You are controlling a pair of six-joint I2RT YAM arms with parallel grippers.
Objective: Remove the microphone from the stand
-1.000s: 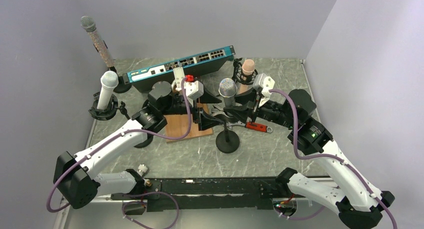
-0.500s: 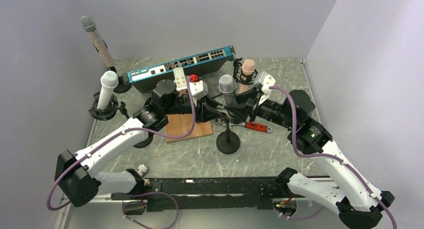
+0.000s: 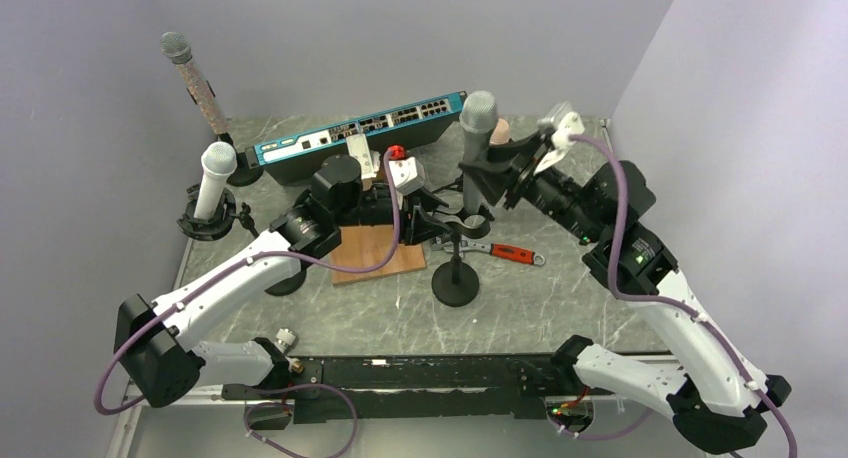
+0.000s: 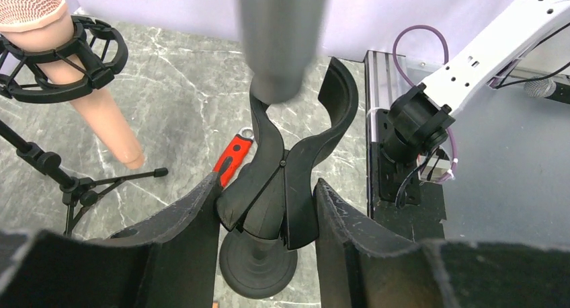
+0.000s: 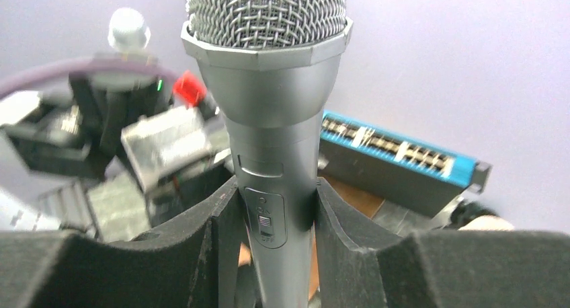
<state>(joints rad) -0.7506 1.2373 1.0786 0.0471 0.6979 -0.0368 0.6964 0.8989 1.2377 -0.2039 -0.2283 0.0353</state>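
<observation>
Microphone sits upright between the pads of my right gripper, which squeeze its grey handle tight. Its bottom end hangs at 12 o'clock from the black clip, right over the open fork; I cannot tell if they touch. My left gripper pinches that clip by its rear handles, both pads pressed on it. A red-handled tool lies at 3 o'clock from the stand's round base.

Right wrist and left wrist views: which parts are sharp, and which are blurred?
Right wrist view: the grey microphone is sharp, the blue switch behind it is soft. Left wrist view: the microphone's lower end is blurred, the stand clip is sharp.
</observation>
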